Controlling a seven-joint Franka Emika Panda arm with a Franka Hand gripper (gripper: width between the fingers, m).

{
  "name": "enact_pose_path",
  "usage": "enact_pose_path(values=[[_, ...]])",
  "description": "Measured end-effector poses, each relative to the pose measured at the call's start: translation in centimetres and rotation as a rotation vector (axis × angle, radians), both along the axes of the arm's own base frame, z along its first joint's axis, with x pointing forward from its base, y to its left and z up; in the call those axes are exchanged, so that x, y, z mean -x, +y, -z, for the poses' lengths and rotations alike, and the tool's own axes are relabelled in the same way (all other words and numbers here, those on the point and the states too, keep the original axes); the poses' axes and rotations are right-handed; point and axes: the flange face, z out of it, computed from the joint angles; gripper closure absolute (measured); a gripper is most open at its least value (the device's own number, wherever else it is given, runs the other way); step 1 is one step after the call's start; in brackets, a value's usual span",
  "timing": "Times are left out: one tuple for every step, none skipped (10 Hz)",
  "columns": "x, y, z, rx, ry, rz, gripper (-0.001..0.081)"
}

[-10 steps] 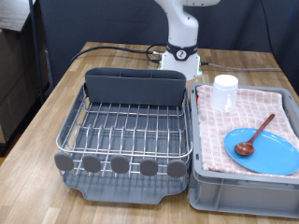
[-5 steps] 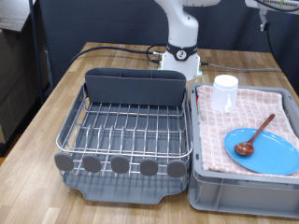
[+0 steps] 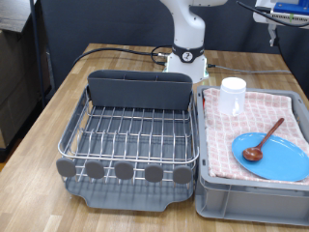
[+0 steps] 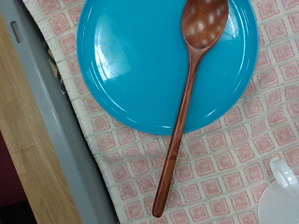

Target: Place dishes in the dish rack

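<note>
The light-blue plate (image 3: 278, 158) lies on the pink checked cloth in the grey crate at the exterior view's right. The brown wooden spoon (image 3: 266, 138) rests on it, bowl on the plate and handle over the cloth. The white cup (image 3: 233, 95) stands upside-down at the crate's far end. The wire dish rack (image 3: 130, 135) stands empty of dishes to the exterior view's left. The gripper (image 3: 280, 14) shows only partly at the top right edge, high above the crate. The wrist view looks down on the plate (image 4: 131, 65), the spoon (image 4: 185, 98) and the cup's edge (image 4: 285, 196); no fingers show there.
The grey crate (image 3: 246, 201) holds the pink checked cloth (image 3: 261, 114) and stands tight against the rack's right side. The robot base (image 3: 188, 53) and a black cable (image 3: 116, 50) are at the back of the wooden table (image 3: 58, 106).
The robot's hand has come further into the exterior view's top right corner, moving down. The plate, spoon, cup and rack have not moved.
</note>
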Motion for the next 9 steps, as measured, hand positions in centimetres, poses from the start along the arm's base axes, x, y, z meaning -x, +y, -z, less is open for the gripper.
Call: enact_pose_path(values=[[-0.1,0.2,0.8,0.003,-0.009,-0.003,0.0003],[-0.1,0.5,1.7,0.009,-0.018,0.003,0.0003],[-0.1,0.8,2.5,0.023,-0.03,0.016,0.0003],[-0.2,1.2,3.4,0.039,-0.041,0.031,0.0003],[-0.2,1.5,4.3,0.047,-0.05,0.043,0.0003],[-0.3,1.8,5.2,0.049,-0.054,0.049,0.0003],[-0.5,1.9,6.0,0.043,-0.052,0.053,0.0003],[-0.7,2.1,6.9,0.035,-0.049,0.055,0.0003],[-0.9,2.2,7.9,0.028,-0.049,0.059,0.0003]])
